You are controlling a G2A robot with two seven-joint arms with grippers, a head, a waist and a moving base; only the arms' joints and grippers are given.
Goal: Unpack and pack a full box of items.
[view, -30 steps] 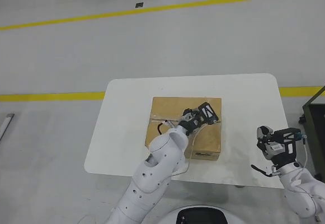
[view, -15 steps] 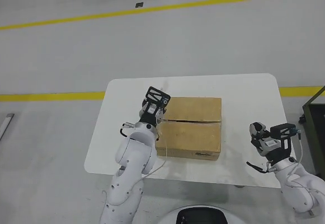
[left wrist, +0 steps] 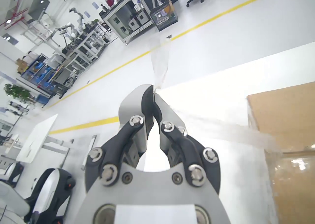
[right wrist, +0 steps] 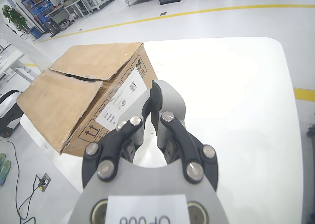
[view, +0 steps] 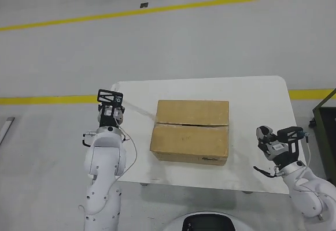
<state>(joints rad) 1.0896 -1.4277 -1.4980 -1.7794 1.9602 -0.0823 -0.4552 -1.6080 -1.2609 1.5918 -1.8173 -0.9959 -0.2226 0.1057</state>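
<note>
Pale floor [view: 214, 40] w/ yellow lines [view: 40, 100]

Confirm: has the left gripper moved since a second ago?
Yes. The left gripper, shut on the tape, went from above the box leftward to the table's left edge; the box stayed put.

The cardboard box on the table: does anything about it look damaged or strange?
Yes. The box has ragged, torn edges on its two top flaps, with a dark gap between them. A strip of clear tape stretches from the box's end to the left end effector, which is shut on it.
</note>
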